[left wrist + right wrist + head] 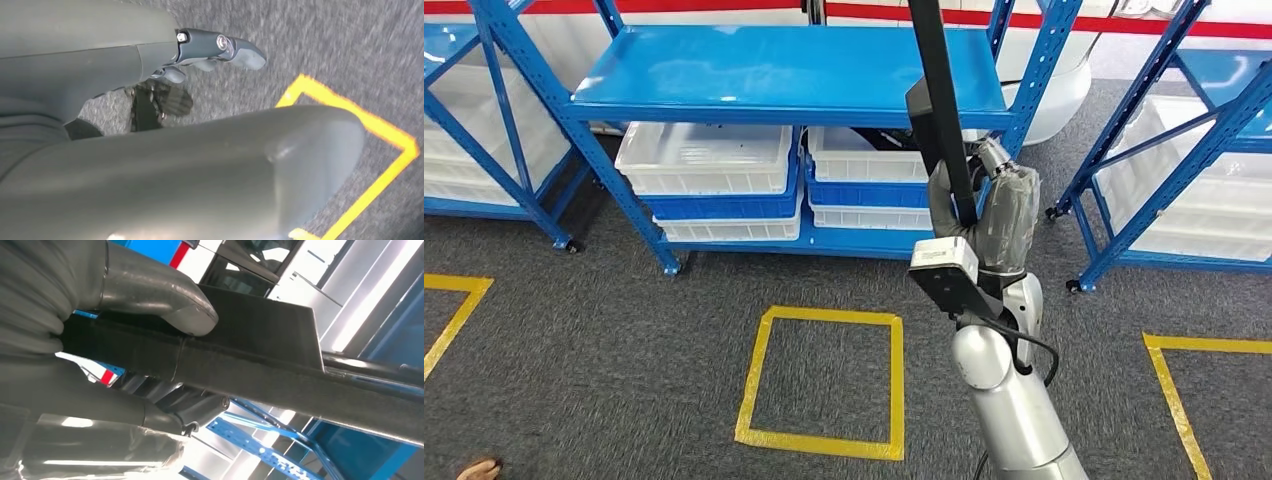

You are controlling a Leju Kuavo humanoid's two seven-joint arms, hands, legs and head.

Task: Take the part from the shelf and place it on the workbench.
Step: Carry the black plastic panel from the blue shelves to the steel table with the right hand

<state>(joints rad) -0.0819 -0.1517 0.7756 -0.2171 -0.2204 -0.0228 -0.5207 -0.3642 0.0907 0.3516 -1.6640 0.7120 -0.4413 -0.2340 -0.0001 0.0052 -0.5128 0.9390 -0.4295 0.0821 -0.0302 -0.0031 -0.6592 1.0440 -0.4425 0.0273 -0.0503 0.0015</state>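
Before the blue shelf, right hand grips the long black part, held upright, clear of the shelf.
Head view: part is a slim flat black bar rising out the frame top, crossing the shelf's front edge; silver right arm comes up from below; white and blue bins stacked on the lower shelf level; yellow tape square on grey carpet. Right wrist view adds grip detail: thick grey thumb pressed on one face of the part, dark fingers wrapped under it; surface matte, finely textured, edges straight. Left wrist view: left hand hangs over the carpet near yellow tape, fingers apart, holding nothing, smooth grey cover.
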